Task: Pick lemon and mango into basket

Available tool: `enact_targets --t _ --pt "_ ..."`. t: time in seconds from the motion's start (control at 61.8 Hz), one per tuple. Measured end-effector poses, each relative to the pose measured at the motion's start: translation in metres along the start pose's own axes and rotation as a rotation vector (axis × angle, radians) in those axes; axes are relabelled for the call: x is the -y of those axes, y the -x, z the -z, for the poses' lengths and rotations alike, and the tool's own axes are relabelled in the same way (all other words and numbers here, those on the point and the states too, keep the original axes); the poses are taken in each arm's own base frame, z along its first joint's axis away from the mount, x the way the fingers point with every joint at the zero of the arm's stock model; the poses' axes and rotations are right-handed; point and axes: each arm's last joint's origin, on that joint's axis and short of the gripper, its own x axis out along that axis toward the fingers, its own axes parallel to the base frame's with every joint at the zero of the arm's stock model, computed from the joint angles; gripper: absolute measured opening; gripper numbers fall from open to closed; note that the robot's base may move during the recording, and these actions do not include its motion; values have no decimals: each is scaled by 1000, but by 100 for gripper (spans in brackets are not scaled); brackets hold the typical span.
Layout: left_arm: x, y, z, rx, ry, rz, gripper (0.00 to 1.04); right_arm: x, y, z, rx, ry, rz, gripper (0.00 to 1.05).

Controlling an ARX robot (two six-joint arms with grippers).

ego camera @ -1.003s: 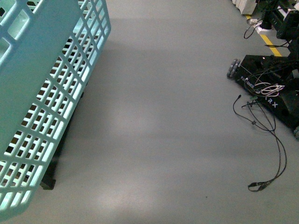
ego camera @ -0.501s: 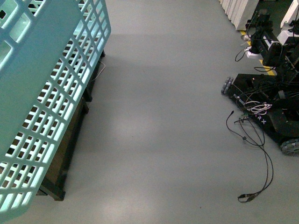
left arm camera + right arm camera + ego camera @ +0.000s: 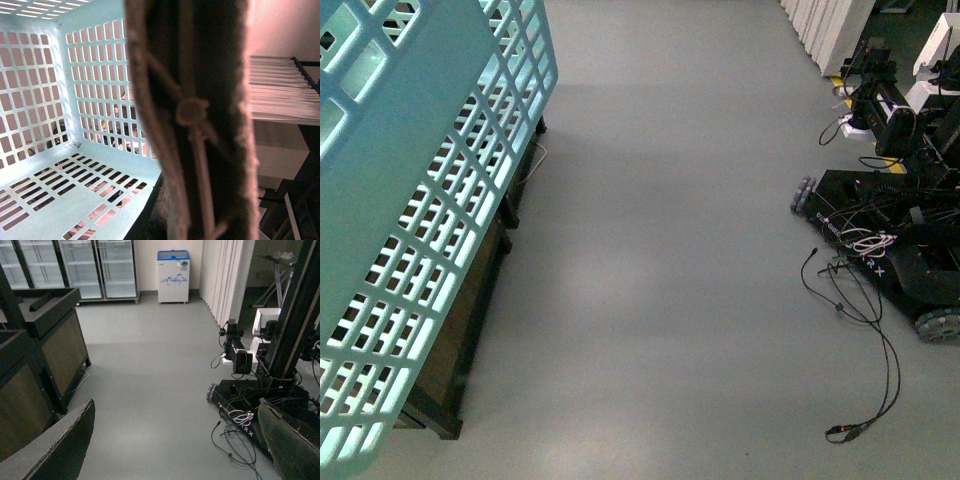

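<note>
1. While I watch the front view, the basket hangs tilted at the left, beside grey floor.
2. Its handle fills my left wrist view, blurred; I cannot tell how the left gripper stands.
3. My right gripper gapes wide, holding nothing.

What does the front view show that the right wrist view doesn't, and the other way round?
Only the front view: the light teal plastic lattice basket, filling its left side. Only the right wrist view: tall glass-door fridges, a white chest freezer with a blue lid, and the right gripper with open dark fingers. Both: the grey floor and a black wheeled robot base trailing loose cables.
</note>
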Motion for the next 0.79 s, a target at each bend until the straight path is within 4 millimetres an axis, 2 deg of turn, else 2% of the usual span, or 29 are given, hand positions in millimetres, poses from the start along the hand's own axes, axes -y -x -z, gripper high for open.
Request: enact_targets --t 0.793 --pt "0 0 0 -1 1 1 5 0 0 0 1 0 1 96"
